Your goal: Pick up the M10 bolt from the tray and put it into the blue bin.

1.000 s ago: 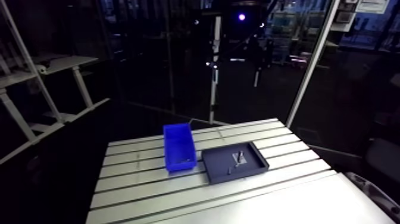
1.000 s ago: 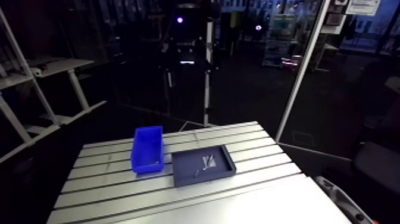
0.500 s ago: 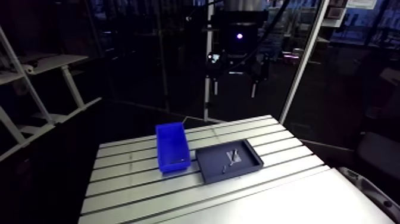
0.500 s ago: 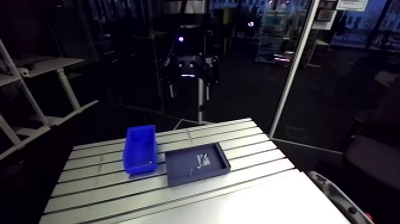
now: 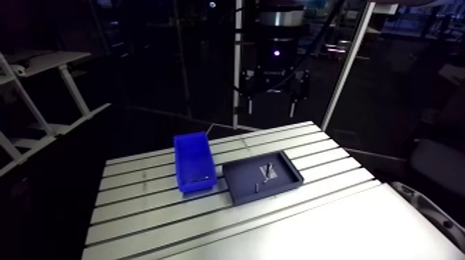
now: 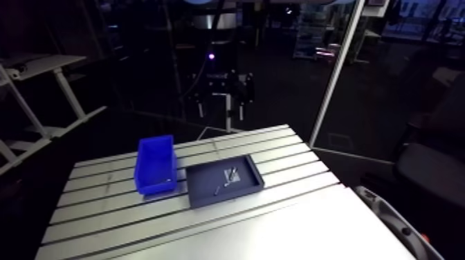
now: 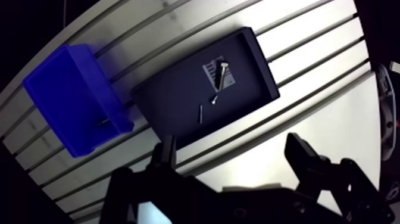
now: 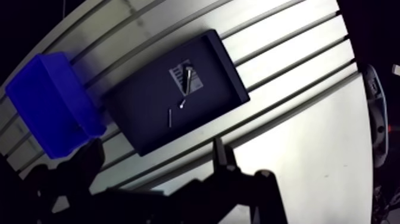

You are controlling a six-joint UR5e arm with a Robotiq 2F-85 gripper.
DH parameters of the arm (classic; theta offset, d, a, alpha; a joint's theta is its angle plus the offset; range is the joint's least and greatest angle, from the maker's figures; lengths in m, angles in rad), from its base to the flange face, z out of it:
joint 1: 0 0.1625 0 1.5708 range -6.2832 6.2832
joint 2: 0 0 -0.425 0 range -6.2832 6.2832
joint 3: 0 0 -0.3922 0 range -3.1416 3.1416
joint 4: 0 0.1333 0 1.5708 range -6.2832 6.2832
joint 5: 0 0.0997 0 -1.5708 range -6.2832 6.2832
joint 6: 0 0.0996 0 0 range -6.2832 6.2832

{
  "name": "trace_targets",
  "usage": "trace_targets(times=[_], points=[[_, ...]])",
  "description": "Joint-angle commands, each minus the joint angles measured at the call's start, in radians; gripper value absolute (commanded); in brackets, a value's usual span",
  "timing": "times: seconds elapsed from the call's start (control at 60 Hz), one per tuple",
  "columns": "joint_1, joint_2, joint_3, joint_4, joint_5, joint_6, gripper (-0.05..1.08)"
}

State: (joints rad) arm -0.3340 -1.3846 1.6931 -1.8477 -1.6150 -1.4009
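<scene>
Jaws of the black two-finger gripper (image 7: 232,146) stood wide apart with nothing between them, high over the slotted aluminium table (image 7: 321,71), just short of one long side of the shallow black rectangular tray (image 7: 169,113). The silver M10 bolt (image 7: 221,74) lay inside the tray on a small white label (image 7: 212,67), toward the tray's end away from the blue plastic bin (image 7: 74,98). Two smaller screws (image 7: 200,113) lay near the tray's middle. The bin stood close against the tray's other short end.
</scene>
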Motion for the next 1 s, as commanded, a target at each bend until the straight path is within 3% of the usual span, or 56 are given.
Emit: trace_targets(times=[0.017, 0.6, 1.0], points=[[-0.018, 0.026, 0.025, -0.042, 0.006, 0.013, 0.01], [-0.062, 0.085, 0.091, -0.115, 0.011, 0.113, 0.01], [-0.060, 0.134, 0.110, -0.163, 0.008, 0.112, 0.01]])
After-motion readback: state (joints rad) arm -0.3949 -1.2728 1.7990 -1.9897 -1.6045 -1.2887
